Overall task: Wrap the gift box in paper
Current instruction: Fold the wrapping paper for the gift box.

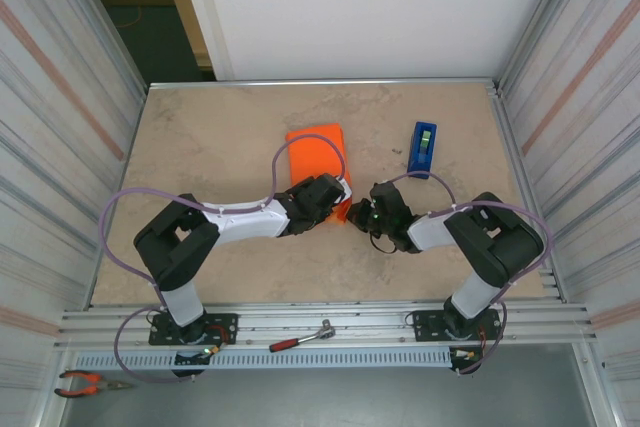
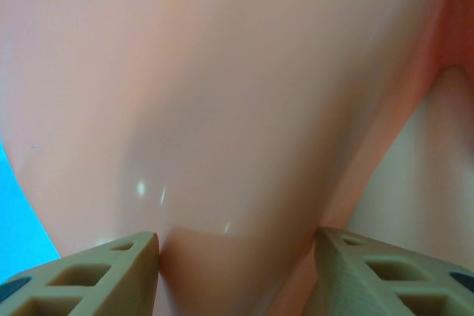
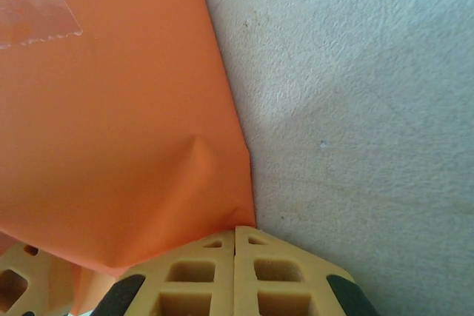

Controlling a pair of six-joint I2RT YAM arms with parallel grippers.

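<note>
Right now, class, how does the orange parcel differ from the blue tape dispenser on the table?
The paper parcel is bright orange; the tape dispenser is blue. The parcel is broad and squarish, the dispenser narrow. The left gripper and right gripper are both at the parcel's near edge, while the dispenser lies apart, untouched. Both rest on the table.

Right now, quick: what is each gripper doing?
Left gripper: fingers either side of the orange paper parcel, apparently gripping it.
Right gripper: closed, tips at the paper's corner, apparently pinching it.
</note>
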